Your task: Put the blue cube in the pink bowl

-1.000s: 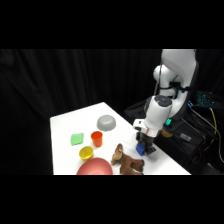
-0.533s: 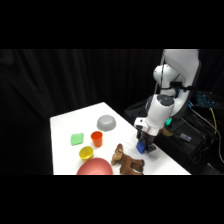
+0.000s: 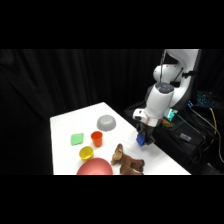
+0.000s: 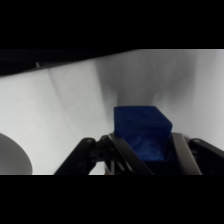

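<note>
We see gripper (image 3: 143,137) right of centre in side view, jaws clamped on blue cube (image 3: 142,140), raised just above table (image 3: 65,125). Pink bowl (image 3: 95,167) at bottom edge, lower left of cube. Between them: brown toy animal (image 3: 126,160). Further left: orange cup (image 3: 97,138), yellow cup (image 3: 86,152), grey bowl (image 3: 106,121), green block (image 3: 77,139). Wrist view: cube (image 4: 141,131) between fingers (image 4: 182,152).

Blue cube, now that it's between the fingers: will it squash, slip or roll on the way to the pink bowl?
The blue cube shows flat faces and crisp edges, so it is probably rigid and unlikely to squash. The gripper holds it on opposite flat sides, so slipping seems unlikely. If dropped it should settle rather than roll. The pink bowl looks wide, a forgiving target.
</note>
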